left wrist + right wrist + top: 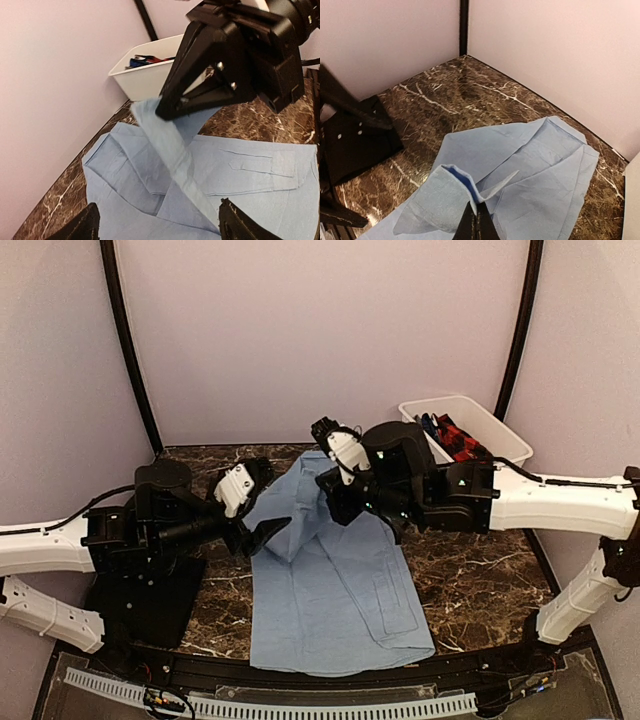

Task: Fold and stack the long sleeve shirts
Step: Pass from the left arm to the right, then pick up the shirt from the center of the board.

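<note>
A light-blue long sleeve shirt [330, 610] lies spread on the marble table, collar end to the far side. My right gripper [340, 510] is shut on the shirt's sleeve cuff [435, 205] and holds it above the shirt's upper part, so the sleeve [172, 145] hangs down from it in a strip. The left gripper [159, 220] stands open high above the shirt, with nothing between its fingers. More long sleeve shirts, red-black checked and dark blue [455, 435], lie in the bin.
A white plastic bin [500, 430] stands at the back right of the table. A flat black mat [140, 605] lies at the near left, under the left arm. Pale walls with black corner posts close off the back and sides.
</note>
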Robot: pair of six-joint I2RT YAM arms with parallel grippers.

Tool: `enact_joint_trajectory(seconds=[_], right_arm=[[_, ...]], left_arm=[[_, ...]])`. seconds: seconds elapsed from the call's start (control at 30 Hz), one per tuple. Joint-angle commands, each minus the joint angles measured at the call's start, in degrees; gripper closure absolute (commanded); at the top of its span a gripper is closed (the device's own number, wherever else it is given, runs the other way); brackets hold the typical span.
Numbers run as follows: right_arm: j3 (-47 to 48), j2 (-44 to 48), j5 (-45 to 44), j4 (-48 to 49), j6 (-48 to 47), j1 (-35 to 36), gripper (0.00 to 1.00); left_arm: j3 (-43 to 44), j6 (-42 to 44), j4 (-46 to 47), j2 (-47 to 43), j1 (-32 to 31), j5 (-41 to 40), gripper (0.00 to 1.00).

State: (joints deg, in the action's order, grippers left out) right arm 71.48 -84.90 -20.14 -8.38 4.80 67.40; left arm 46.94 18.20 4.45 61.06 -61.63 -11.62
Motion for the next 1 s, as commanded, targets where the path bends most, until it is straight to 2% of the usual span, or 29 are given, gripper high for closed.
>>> enact_joint_trajectory(seconds=[0.0,0.17,0.5,0.73,0.87,0.97], right_arm=[[9.3,-3.1,-5.8,-1.4,4.8,-5.7,1.0],[19.2,-7.7,-6.4,-4.5,7.6,-11.1,1.0],[32.3,-12.9,-9.2,-9.2,6.1,-17.9,1.0],[37.5,-13.5,-7.7,-9.4,4.8,-22.0,1.0],[40.3,-15.0,-5.8,-9.4,4.4,-24.7,1.0],[41.8,-16.3,-4.9,-9.1,3.8,-26.3,1.0]], left_arm=[[2.8,-16.3,-1.8,-0.6,2.6,-13.6,0.19],[3.3,-29.0,-9.4,-0.5,8.2,-12.9,0.19],[3.8,-45.0,-20.7,4.4,14.8,-7.1,0.18],[-0.9,-56.7,-26.7,7.4,16.5,5.4,0.27],[-4.6,-59.7,-28.3,8.3,16.5,11.0,0.31],[-7.4,-61.0,-27.9,8.0,16.5,18.1,0.33]])
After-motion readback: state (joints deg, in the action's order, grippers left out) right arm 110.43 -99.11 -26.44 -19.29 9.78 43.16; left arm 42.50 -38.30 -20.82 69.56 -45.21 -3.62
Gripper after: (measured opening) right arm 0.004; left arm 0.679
